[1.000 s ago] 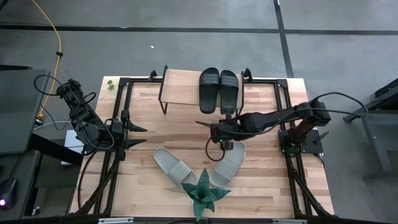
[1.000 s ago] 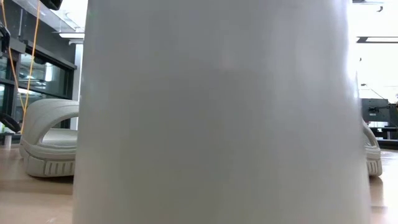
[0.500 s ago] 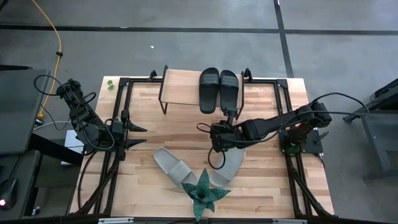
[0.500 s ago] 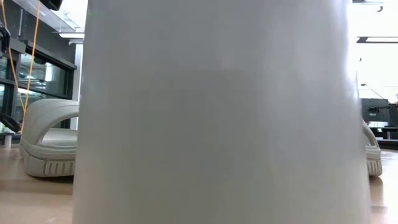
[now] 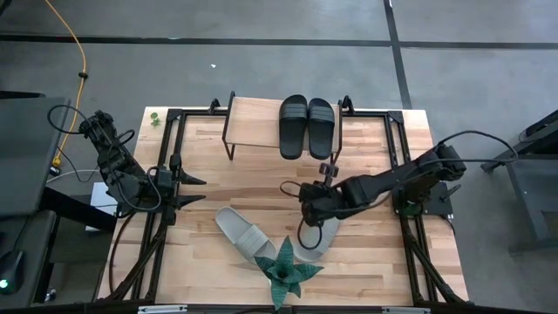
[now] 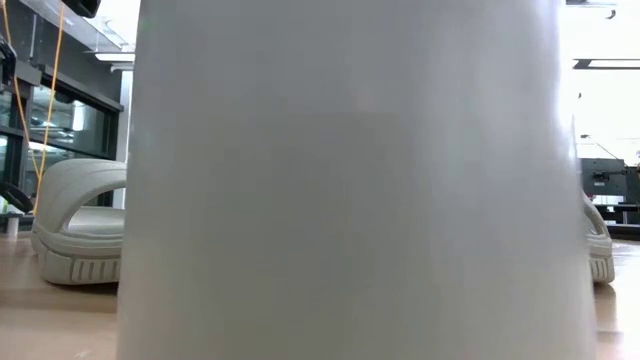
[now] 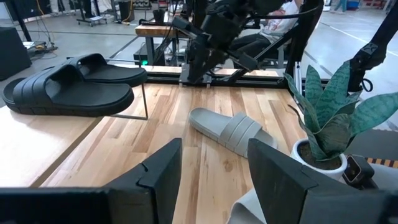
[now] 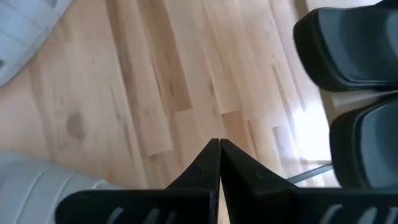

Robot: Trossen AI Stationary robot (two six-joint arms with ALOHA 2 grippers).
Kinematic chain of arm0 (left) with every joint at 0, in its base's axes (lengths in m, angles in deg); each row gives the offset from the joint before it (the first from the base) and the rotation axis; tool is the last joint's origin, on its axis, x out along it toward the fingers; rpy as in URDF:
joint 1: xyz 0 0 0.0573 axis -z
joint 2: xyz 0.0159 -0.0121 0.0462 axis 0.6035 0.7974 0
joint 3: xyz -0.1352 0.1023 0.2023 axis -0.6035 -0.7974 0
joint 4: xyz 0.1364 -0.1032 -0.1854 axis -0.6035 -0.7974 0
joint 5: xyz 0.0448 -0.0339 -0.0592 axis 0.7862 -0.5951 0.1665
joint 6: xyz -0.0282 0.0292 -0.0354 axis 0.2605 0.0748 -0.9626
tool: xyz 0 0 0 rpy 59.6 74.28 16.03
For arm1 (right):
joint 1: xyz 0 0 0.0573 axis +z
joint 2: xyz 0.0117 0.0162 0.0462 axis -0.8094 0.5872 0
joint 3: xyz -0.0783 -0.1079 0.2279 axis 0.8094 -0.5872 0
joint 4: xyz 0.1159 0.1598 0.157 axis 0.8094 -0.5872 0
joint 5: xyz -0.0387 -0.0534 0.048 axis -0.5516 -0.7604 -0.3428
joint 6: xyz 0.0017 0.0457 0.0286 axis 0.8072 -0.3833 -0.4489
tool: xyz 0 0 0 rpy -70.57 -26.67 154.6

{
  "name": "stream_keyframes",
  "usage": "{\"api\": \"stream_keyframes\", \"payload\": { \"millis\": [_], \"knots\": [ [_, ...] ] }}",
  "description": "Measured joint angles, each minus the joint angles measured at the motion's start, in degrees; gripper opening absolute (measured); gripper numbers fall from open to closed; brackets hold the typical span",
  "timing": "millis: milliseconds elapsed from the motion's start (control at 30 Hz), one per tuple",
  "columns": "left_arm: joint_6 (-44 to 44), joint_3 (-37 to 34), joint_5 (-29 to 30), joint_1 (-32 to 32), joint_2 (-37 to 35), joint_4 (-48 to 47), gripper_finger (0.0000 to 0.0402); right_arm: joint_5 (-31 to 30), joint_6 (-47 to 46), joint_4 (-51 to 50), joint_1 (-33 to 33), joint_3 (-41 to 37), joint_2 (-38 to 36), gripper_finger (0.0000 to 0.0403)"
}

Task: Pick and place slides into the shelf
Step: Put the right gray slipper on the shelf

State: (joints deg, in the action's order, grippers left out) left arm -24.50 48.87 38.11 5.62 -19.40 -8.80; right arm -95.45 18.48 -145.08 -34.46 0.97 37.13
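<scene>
Two black slides (image 5: 307,127) lie side by side, soles down, on the right end of the shelf (image 5: 253,122) at the table's far side. Two pale beige slides rest on the tabletop nearer me, the left one (image 5: 244,233) and the right one (image 5: 318,237). My right gripper (image 5: 310,190) is shut and hovers over bare wood between the shelf and the beige slides; its arm crosses the right beige slide's far end. Its wrist view shows the shut gripper (image 8: 218,146) above the planks. My left gripper (image 5: 196,190) waits open at the table's left side.
A green spiky plant (image 5: 286,272) in a white pot stands at the near edge between the beige slides; the pot (image 6: 350,180) blocks most of the low view. A dark metal frame (image 5: 174,118) borders the table. The shelf's left half is bare plank.
My right arm has swung toward the table's near edge, carrying its gripper from just in front of the shelf to above the far end of the right beige slide. The slides and the left arm have stayed where they were.
</scene>
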Motion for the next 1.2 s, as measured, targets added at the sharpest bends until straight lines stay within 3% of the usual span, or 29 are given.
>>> {"api": "stream_keyframes", "payload": {
  "millis": [200,600,1200],
  "knots": [
    [-1.2,0.0,0.0,0.0,0.0,-0.4,0.017,0.5,-1.1,-3.5,2.0,0.0,0.0,0.0],
    [-1.4,0.0,0.0,0.0,0.0,-0.8,0.017,10.9,-4.1,-6.8,1.7,0.0,0.0,0.0001],
    [-1.5,0.0,0.0,0.0,0.0,-0.8,0.017,29.0,2.6,-1.7,-0.3,0.0,0.0,0.0001]
  ]
}}
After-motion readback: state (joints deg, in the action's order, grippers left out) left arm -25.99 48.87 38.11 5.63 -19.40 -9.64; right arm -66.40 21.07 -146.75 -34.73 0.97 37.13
